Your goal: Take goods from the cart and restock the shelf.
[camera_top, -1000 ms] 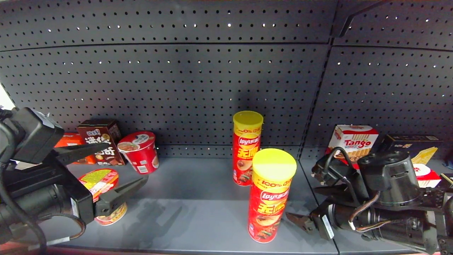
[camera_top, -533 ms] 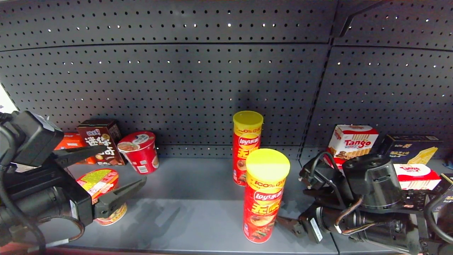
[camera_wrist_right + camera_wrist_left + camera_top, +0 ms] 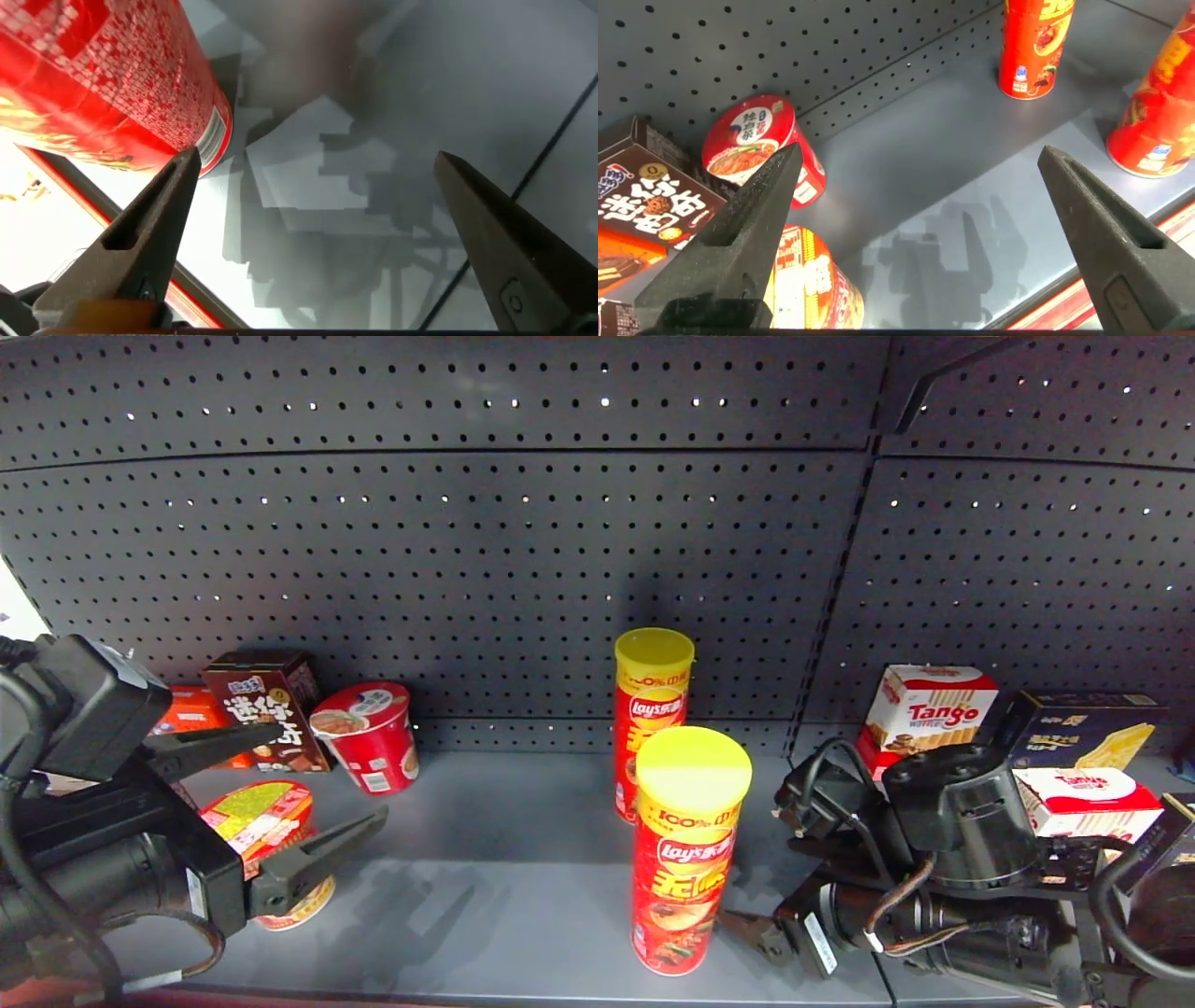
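Observation:
Two red chip cans with yellow lids stand upright on the grey shelf [image 3: 523,821]. The back can [image 3: 652,709] is near the pegboard; the front can [image 3: 689,859] stands before it, near the shelf's front edge. My right gripper [image 3: 761,933] is low at the front can's right side and open. One of its fingers [image 3: 140,243] lies against the can's base [image 3: 103,84], and nothing sits between the fingers. My left gripper [image 3: 331,770] hangs open over the shelf's left part, next to a lidded noodle bowl [image 3: 257,817].
A red noodle cup [image 3: 369,733] leans at the back left beside a brown box [image 3: 266,705] and an orange box [image 3: 191,709]. Wafer boxes [image 3: 929,709] and a dark box [image 3: 1083,728] fill the right bay. Bare shelf lies between the bowl and the cans.
The front can has slid a little to the left, with my right gripper following at its base. The left arm has barely moved.

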`<state>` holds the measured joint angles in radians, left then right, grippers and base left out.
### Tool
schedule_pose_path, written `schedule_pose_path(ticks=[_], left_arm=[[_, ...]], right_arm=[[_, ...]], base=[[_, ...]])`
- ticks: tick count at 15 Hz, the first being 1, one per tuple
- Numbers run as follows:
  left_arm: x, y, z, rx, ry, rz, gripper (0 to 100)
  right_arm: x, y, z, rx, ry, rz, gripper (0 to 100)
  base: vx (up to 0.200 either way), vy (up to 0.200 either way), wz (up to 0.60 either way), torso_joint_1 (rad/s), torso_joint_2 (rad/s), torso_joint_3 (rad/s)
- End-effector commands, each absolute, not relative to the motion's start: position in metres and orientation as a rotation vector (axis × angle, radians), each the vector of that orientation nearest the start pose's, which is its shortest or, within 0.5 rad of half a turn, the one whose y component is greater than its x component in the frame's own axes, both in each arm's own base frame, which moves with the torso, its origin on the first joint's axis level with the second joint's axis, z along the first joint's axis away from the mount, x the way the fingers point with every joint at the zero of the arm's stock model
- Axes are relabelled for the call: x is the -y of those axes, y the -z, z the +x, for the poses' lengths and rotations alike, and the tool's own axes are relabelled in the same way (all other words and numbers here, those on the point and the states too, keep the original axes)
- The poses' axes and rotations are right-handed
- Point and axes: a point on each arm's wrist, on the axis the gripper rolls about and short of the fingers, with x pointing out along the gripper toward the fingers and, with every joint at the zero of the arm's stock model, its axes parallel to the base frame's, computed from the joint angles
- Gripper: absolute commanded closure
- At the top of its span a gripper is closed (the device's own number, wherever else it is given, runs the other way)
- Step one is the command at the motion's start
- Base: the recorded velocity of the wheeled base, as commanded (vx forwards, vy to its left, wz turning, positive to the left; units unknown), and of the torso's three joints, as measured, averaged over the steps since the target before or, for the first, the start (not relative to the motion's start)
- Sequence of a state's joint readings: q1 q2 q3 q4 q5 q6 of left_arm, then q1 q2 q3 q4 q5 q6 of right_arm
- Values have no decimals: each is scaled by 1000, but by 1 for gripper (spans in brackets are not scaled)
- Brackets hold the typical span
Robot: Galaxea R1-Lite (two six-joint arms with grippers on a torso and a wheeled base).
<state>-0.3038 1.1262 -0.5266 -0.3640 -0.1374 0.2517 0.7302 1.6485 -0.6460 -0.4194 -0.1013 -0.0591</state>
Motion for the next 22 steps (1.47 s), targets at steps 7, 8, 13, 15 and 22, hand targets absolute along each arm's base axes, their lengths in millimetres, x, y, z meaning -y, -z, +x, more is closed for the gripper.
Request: schedule_pose_path(ticks=[7,8,13,15,22], left_arm=[[50,-208,149,-190,468,267,0],[50,-208,149,-192,469,267,0],[50,-205,149,-199,469,267,0],[50,-205,149,-199,469,267,0],[46,-205,145,-195,450,261,0]], right_arm=[[-185,-134,204,-526,-642,-300,0],[-186,-134,204,-524,-645,-300,0],[-188,-133,205,-526,-648,-302,0],[-189,-132,206,-532,-648,-305,0],[-181,-153,197,-468,-607,-250,0]], base=[[0,0,0,0,0,0],[0,0,0,0,0,0],[0,0,0,0,0,0],[0,0,0,0,0,0],[0,0,0,0,0,0]])
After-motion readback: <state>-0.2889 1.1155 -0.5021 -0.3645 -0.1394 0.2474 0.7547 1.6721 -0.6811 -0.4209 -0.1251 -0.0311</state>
